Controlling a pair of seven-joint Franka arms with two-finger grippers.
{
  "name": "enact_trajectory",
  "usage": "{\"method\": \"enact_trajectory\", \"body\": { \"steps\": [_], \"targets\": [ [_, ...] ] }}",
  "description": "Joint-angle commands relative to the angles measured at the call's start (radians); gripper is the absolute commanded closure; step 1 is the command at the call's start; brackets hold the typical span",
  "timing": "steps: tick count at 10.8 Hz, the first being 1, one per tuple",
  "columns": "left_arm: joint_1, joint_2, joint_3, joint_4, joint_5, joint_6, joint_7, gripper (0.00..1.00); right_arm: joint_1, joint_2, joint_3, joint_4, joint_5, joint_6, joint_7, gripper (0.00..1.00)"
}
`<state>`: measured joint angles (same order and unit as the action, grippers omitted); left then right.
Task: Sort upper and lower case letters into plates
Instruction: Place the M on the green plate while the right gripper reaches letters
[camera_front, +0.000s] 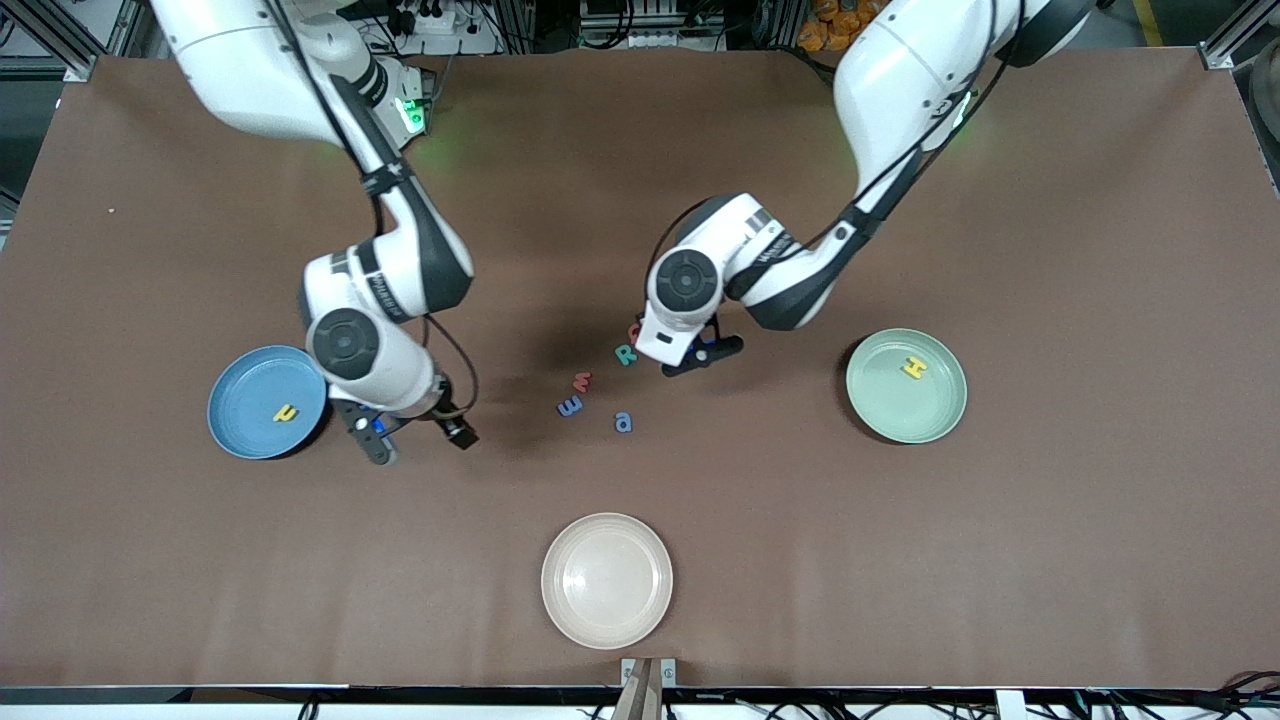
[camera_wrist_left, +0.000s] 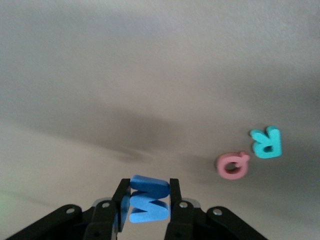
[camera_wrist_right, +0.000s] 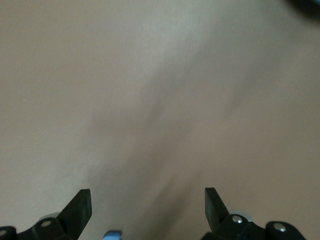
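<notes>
The left gripper (camera_wrist_left: 146, 200) was clamped on a blue letter (camera_wrist_left: 148, 198) at the frame's bottom centre. The right gripper (camera_wrist_right: 147, 207) stood apart over the bare table (camera_front: 900, 560).

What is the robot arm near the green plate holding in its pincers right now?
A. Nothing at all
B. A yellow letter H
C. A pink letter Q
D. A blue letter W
D: in the left wrist view the left gripper is clamped on a blue W, while the pink Q lies loose on the table.
</notes>
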<state>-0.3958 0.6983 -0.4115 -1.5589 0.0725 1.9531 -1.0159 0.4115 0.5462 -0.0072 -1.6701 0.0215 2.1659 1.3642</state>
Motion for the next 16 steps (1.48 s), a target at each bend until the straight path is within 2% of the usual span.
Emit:
{"method": "enact_trajectory", "body": {
  "steps": [1, 4, 6, 7, 9, 11, 12, 14, 16],
  "targets": [
    [0.043, -0.089, 0.061, -0.096, -0.046, -0.045, 0.298, 0.91, 0.058, 0.056, -0.008, 0.084, 0.011, -0.001, 0.177, 0.0],
    [0.067, -0.17, 0.176, -0.228, -0.06, -0.036, 0.637, 0.9, 0.16, 0.185, -0.008, 0.225, -0.005, 0.026, 0.309, 0.0],
    [0.087, -0.186, 0.278, -0.263, -0.139, -0.03, 0.903, 0.91, 0.205, 0.21, -0.008, 0.257, 0.003, 0.043, 0.32, 0.0],
    [0.092, -0.187, 0.334, -0.274, -0.176, -0.03, 1.033, 0.92, 0.239, 0.224, -0.013, 0.262, -0.027, 0.046, 0.309, 0.0],
    [0.089, -0.186, 0.431, -0.288, -0.307, -0.04, 1.225, 0.94, 0.254, 0.227, -0.007, 0.298, -0.214, 0.061, 0.3, 0.0],
    [0.089, -0.18, 0.436, -0.288, -0.313, -0.04, 1.255, 0.94, 0.239, 0.228, 0.028, 0.302, -0.283, 0.115, 0.218, 0.0],
    [0.089, -0.175, 0.442, -0.288, -0.319, -0.04, 1.293, 0.94, 0.24, 0.23, 0.048, 0.296, -0.352, 0.115, 0.144, 0.0],
    [0.084, -0.175, 0.457, -0.287, -0.32, -0.04, 1.313, 0.94, 0.254, 0.248, 0.05, 0.299, -0.47, 0.144, 0.116, 0.0],
    [0.078, -0.174, 0.496, -0.28, -0.318, -0.04, 1.356, 0.94, 0.26, 0.309, 0.05, 0.296, -0.538, 0.306, 0.066, 0.0]
  ]
}}
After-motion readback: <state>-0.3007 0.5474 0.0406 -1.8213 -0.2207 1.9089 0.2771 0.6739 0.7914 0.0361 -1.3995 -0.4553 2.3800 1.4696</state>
